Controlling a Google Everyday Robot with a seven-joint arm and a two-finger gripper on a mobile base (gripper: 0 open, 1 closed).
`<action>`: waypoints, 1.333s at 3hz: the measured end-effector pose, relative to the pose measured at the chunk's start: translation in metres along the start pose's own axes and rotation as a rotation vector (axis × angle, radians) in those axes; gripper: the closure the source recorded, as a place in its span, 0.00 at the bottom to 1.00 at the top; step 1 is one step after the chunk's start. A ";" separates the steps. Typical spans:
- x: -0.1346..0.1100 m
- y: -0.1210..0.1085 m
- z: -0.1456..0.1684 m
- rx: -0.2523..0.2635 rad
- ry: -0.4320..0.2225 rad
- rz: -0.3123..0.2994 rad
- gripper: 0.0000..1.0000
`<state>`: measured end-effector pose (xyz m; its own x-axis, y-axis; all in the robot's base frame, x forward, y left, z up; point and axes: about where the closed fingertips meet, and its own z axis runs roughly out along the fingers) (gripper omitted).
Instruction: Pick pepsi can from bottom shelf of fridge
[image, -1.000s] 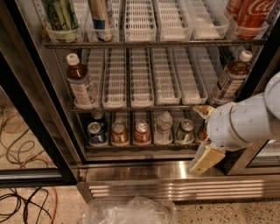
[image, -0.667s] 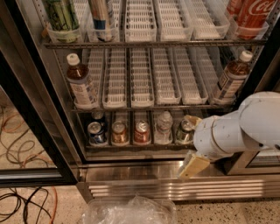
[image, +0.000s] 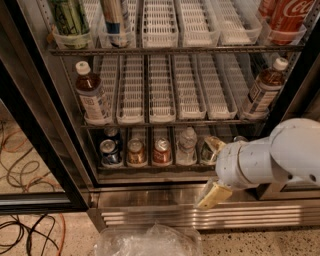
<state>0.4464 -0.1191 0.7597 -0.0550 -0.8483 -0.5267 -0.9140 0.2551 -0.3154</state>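
The pepsi can (image: 109, 153), dark blue with a silver top, stands at the left end of the bottom shelf (image: 150, 167) of the fridge (image: 60, 125). To its right stand a copper-brown can (image: 135, 151), a red can (image: 161, 150) and a small clear bottle (image: 186, 145). My gripper (image: 211, 170) hangs open at the shelf's right end, far right of the pepsi can. One tan finger (image: 215, 144) is at shelf height and the other (image: 211, 195) is in front of the steel base. It partly covers a dark can (image: 205, 152).
Brown-drink bottles (image: 92, 100) (image: 263, 90) stand at both ends of the middle rack. The black door frame (image: 30, 140) runs down the left. Cables (image: 25, 230) lie on the floor at left, and a clear plastic bag (image: 150, 240) lies below the vent slats (image: 250, 215).
My arm has swung left along the front of the bottom shelf, bringing the gripper closer to the cans. The cans and bottles have not moved.
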 end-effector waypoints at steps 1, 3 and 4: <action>-0.010 0.027 0.038 0.011 -0.105 0.059 0.00; -0.044 0.090 0.123 0.030 -0.221 0.138 0.00; -0.055 0.118 0.166 0.037 -0.298 0.180 0.00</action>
<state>0.4082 0.0347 0.6210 -0.0891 -0.6166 -0.7822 -0.8849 0.4095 -0.2221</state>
